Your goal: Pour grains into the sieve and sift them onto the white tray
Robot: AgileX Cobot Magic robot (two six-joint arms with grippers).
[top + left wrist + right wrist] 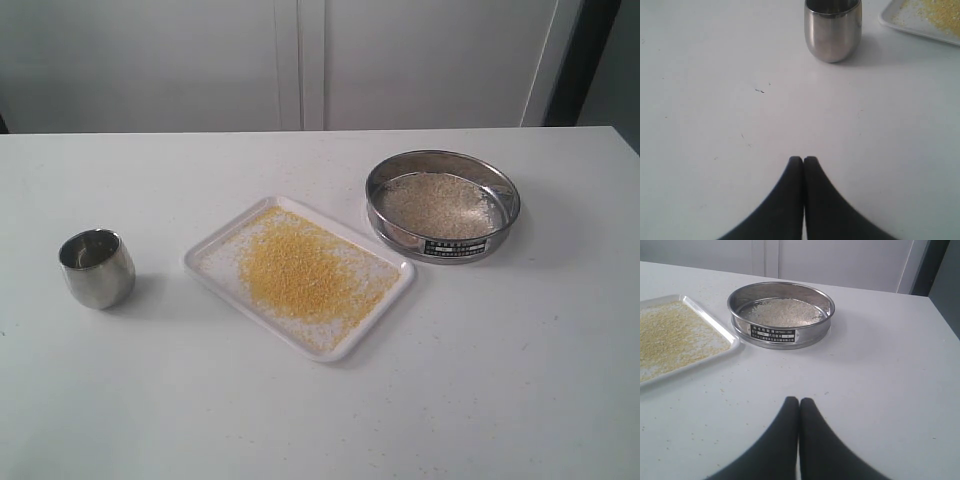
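Observation:
The white tray (205,262) lies mid-table with fine yellow grains (300,272) spread over it. To its right stands the steel sieve (452,246) on the table, holding pale rice-like grains (440,203); the same sieve (782,335) and tray (715,322) show in the right wrist view. My left gripper (803,160) is shut on nothing, well short of the steel cup (833,31). My right gripper (799,401) is shut and empty, apart from the sieve. Neither gripper appears in the exterior view.
A small rounded steel cup (97,268) stands upright left of the tray. Small dark marks speckle the table near the tray. A white wall with panel seams runs behind the table's far edge.

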